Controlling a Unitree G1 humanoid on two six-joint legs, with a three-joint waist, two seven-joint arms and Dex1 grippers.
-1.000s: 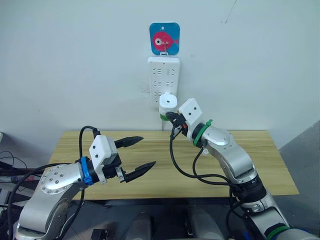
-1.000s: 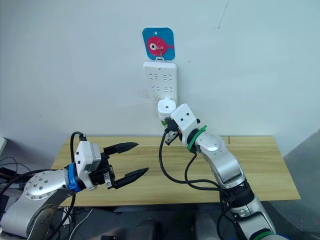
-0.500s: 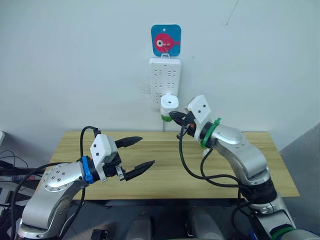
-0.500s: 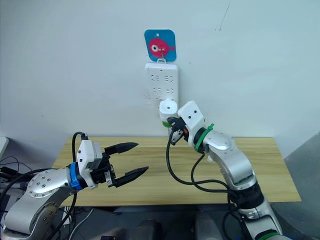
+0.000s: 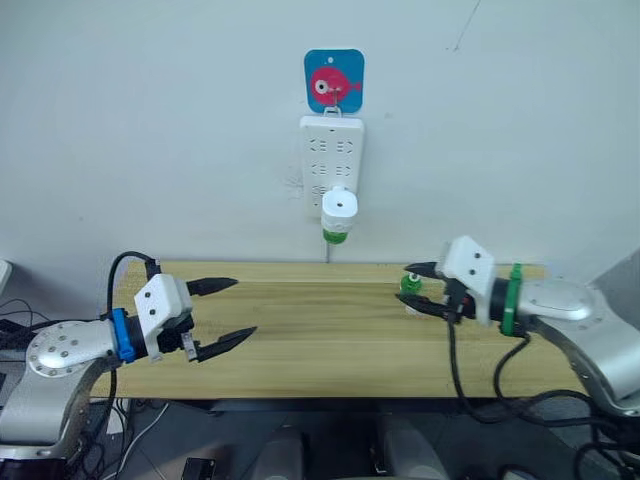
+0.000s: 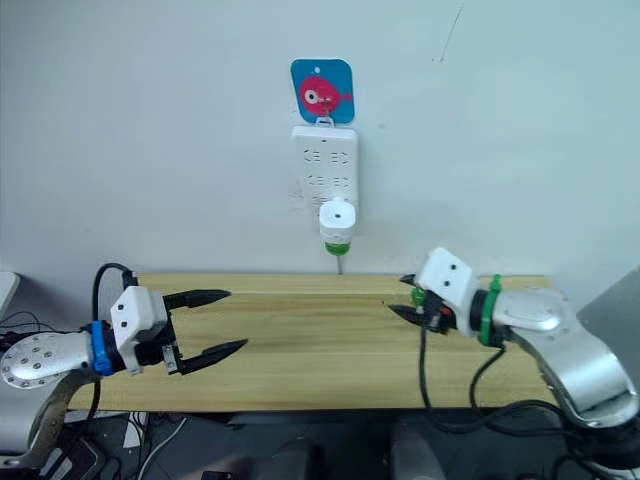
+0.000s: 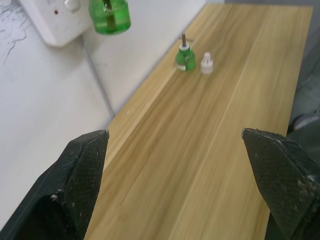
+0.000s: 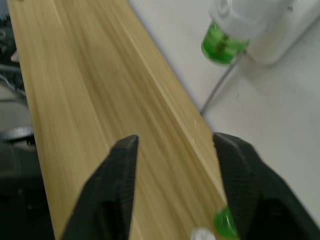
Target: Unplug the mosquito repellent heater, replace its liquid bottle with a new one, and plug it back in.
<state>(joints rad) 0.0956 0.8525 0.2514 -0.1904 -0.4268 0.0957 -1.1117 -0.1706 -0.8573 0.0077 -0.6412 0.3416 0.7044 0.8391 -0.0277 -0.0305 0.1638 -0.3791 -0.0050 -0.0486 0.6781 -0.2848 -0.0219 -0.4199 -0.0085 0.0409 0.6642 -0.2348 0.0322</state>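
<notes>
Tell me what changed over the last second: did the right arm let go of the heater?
Yes. The right gripper has pulled away from the mosquito repellent heater and moved sideways over the table, open, near the small green bottle. The left gripper has shifted lower and outward, still open. The heater stays plugged into the power strip with its green bottle attached.

The right tool (image 8: 175,192) spreads its two black fingers (image 8: 111,190) apart over the pale wooden worktop (image 8: 95,105), nothing between them. Beyond the worktop's far edge, the mosquito repellent heater (image 8: 245,15) sits plugged into a white power strip (image 8: 295,30) on the wall, its green liquid bottle (image 8: 222,44) hanging beneath. A small green bottle (image 8: 223,221) and a small white piece (image 8: 201,234) sit on the worktop beside one finger.
</notes>
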